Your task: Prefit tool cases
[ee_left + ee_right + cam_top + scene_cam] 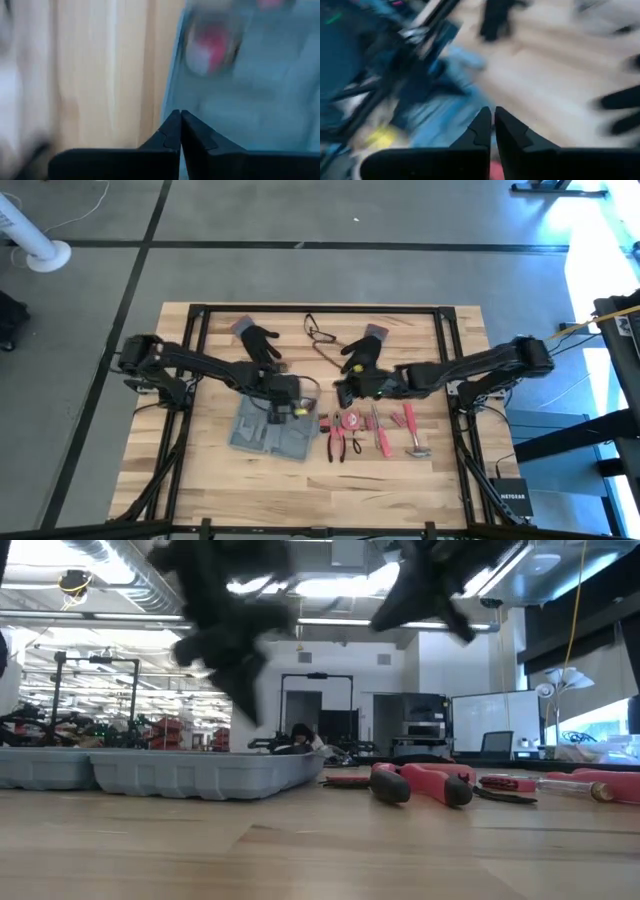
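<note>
The tool case point(268, 432) lies open and flat on the wooden table, a blue-grey tray also seen in the low view point(180, 770) and the left wrist view point(245, 85). My left gripper point(279, 408) hangs above the case's far edge, fingers shut point(180, 119) with nothing between them. My right gripper point(341, 394) hovers right of the case, above the table near the tools, its fingers shut point(493, 116) and empty. In the low view both arms are blurred and well above the table.
Right of the case lie red-handled pliers point(336, 443), a tape measure point(350, 420), screwdrivers point(380, 430) and a hammer point(413, 435). Two black gloves point(259, 342) point(364, 352) and a pair of glasses point(319, 334) lie toward the far edge. Bare wood lies along the near edge.
</note>
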Available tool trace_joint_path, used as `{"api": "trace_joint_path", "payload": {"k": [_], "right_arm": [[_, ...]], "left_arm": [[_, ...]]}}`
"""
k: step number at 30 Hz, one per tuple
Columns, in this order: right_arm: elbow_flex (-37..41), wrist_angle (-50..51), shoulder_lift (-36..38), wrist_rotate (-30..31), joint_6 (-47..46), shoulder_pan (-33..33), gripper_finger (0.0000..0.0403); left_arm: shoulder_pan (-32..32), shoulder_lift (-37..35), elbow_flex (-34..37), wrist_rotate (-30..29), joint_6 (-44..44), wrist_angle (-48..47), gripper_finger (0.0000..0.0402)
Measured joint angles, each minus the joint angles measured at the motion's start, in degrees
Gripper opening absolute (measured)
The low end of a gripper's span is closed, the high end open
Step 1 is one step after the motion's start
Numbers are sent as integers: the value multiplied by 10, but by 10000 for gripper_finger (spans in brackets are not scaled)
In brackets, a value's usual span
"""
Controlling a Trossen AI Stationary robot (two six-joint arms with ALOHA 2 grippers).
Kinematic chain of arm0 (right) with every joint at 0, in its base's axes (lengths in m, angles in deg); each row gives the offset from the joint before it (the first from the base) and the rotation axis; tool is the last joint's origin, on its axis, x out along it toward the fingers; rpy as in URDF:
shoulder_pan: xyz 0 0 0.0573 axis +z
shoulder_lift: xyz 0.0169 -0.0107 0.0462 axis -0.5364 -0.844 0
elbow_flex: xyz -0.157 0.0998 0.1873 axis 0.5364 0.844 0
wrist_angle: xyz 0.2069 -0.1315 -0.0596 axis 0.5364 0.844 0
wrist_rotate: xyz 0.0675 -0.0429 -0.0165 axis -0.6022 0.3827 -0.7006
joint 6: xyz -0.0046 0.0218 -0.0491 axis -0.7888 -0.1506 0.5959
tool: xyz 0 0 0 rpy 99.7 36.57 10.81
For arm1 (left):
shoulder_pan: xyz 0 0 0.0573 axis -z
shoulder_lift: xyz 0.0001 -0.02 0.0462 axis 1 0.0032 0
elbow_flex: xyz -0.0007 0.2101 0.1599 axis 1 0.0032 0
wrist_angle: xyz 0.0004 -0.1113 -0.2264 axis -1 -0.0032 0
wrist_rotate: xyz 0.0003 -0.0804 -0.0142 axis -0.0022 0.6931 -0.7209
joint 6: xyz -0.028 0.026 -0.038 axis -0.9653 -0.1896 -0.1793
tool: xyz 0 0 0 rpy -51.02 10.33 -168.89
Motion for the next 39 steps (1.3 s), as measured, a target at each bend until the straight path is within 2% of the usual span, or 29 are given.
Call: {"api": "trace_joint_path", "payload": {"k": [2, 5, 10, 14, 19, 27, 39], "right_arm": [[17, -83, -47, -44, -13, 0, 5], [22, -138, -117, -81, -49, 0, 2], [22, -278, -206, -128, -80, 0, 0], [22, -302, -231, -102, -96, -2, 0], [22, -258, -234, -83, -126, -9, 0], [4, -251, -253, -88, -132, -13, 0], [-10, -216, -274, -85, -151, -20, 0]], "left_arm": [[1, -50, 69, 0, -62, 7, 1], [17, -133, 151, 2, -164, 24, 0], [57, -208, 214, -8, -257, 26, 0], [78, -202, 227, -10, -309, 36, 0], [107, -180, 234, -14, -342, 81, 0], [122, -146, 235, -26, -386, 120, 0], [121, -139, 235, -31, -426, 148, 0]]}}
